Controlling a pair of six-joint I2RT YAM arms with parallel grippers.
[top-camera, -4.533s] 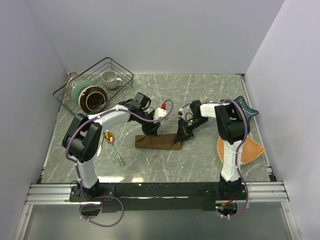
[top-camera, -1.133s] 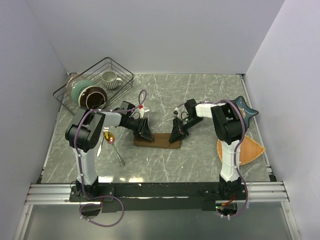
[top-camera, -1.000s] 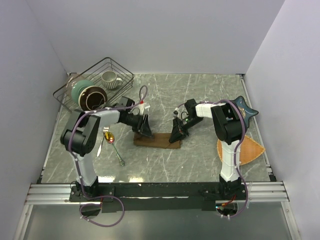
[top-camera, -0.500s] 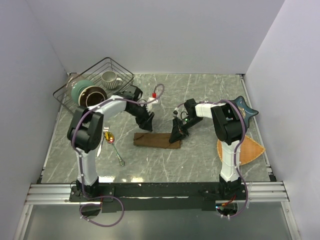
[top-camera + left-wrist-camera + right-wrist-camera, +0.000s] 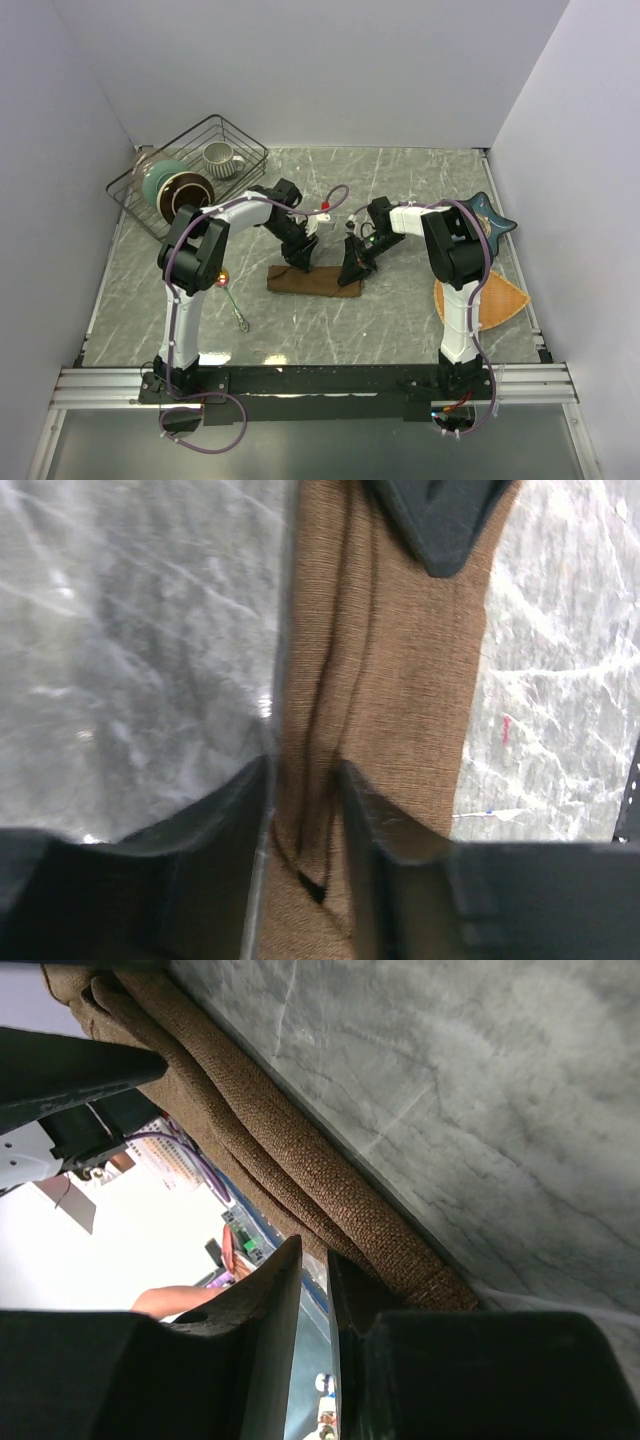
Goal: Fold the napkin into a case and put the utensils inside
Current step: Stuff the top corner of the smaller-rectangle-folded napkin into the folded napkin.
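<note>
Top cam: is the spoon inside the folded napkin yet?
No, the spoon lies on the bare table left of the folded napkin, apart from it.

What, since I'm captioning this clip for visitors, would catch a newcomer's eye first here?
First, the dark-brown napkin, folded into a narrow strip mid-table, with the left gripper and right gripper both down on it. Next, the black wire basket in the far left corner and the orange mat at the table's right edge.
</note>
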